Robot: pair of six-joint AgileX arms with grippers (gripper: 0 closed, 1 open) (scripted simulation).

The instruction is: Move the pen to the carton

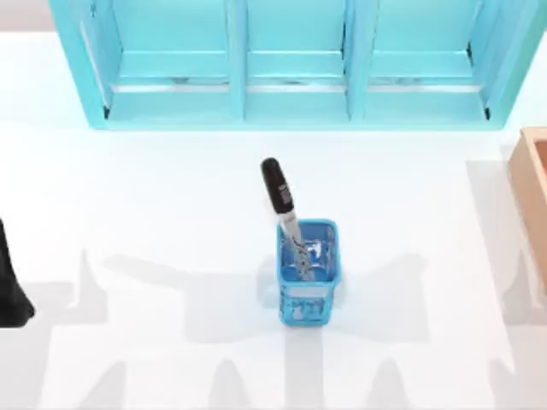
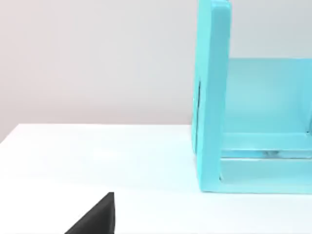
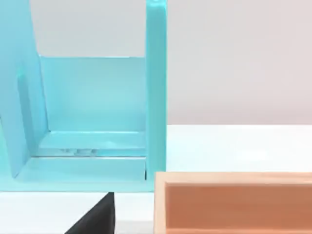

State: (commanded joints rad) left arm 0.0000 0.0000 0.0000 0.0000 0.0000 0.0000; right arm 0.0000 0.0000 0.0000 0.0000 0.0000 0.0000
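Observation:
The pen [image 1: 283, 213], black-capped with a silver-grey lettered barrel, stands tilted in a small blue mesh cup [image 1: 308, 275] at the table's middle, its cap leaning toward the back left. The tan-orange carton [image 1: 532, 192] sits at the table's right edge, partly cut off; in the right wrist view the carton [image 3: 234, 202] lies close ahead. My left arm [image 1: 10, 286] is parked at the far left edge, well away from the pen. A dark piece of my left gripper [image 2: 97, 219] and of my right gripper [image 3: 97, 217] shows low in each wrist view.
A big turquoise shelf unit [image 1: 291, 64] spans the back of the white table; its end walls appear in the left wrist view [image 2: 212, 97] and the right wrist view [image 3: 156, 92]. Open table lies between the cup and the carton.

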